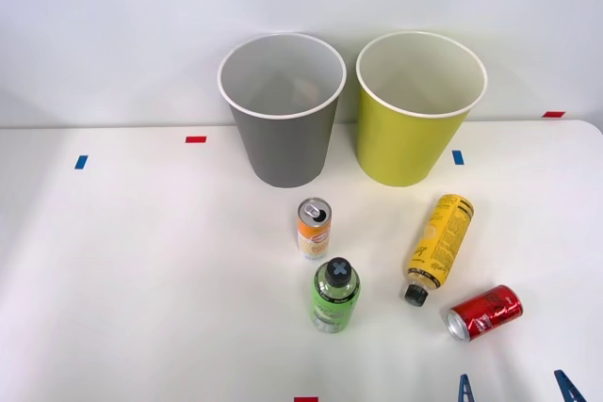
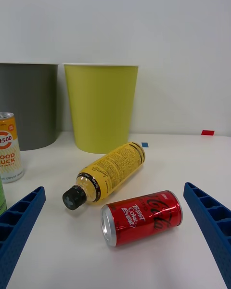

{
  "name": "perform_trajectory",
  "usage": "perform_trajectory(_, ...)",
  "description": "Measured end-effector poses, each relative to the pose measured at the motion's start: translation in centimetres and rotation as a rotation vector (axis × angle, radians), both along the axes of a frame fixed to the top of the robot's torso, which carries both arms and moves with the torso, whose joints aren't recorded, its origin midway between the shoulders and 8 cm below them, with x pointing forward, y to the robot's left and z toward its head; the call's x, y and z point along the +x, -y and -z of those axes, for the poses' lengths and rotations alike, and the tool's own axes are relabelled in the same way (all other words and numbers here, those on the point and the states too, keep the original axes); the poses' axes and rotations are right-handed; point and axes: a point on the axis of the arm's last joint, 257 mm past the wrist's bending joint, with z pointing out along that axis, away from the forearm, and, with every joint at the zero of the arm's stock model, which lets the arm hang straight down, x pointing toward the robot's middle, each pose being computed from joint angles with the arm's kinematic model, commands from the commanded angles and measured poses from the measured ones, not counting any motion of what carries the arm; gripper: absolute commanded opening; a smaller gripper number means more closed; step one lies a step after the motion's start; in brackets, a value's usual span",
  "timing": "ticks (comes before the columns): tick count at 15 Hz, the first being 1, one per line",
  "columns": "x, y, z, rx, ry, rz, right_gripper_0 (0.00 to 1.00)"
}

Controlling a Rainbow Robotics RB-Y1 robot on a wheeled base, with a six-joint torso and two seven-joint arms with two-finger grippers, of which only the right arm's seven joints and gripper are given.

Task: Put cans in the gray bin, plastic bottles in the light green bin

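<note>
The gray bin and the light green bin stand side by side at the back of the table. An orange and white can stands upright in front of the gray bin. Nearer, a green bottle stands upright. A yellow bottle lies on its side, cap toward me. Beside its cap lies a red can. My right gripper is open, raised above the table at the front edge, its blue fingers either side of the red can and short of it.
Small red and blue tape marks dot the white table. A pale wall stands right behind the bins. The table's left half is bare.
</note>
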Motion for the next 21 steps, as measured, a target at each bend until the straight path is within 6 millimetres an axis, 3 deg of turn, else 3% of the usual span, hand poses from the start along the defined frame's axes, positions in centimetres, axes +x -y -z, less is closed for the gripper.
perform_trajectory(21,0.00,0.00,0.00,0.000,0.000,0.000,1.00)
